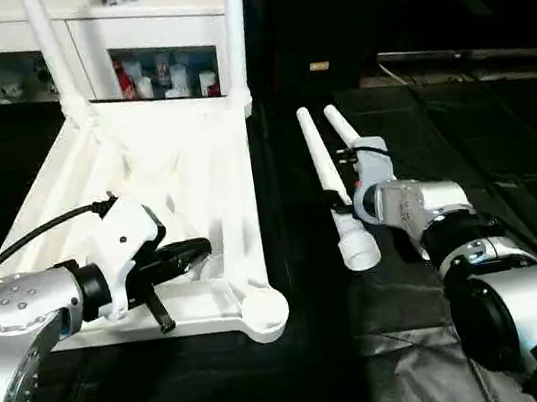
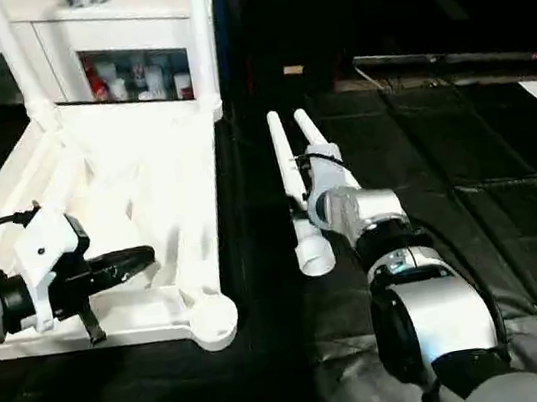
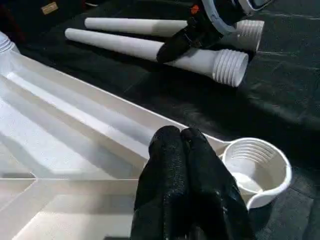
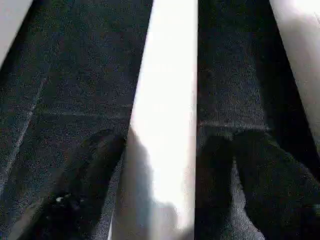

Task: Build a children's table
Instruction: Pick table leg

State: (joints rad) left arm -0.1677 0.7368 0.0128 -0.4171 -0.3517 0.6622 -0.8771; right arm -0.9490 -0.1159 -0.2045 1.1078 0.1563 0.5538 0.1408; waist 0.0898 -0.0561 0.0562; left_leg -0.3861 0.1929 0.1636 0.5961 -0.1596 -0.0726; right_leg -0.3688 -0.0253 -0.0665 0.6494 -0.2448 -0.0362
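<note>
The table top is lying upside down on the black floor, two legs beside it. One leg is being straddled by the right gripper, fingers apart; the left gripper is being held closed above an empty corner socket.

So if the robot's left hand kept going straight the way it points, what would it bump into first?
Probably the right hand or the loose legs beside the upside-down table top. The shut left hand hovers over the ribbed underside, aimed past the corner socket; the two loose legs lie farther on. Its height is hard to judge.
</note>
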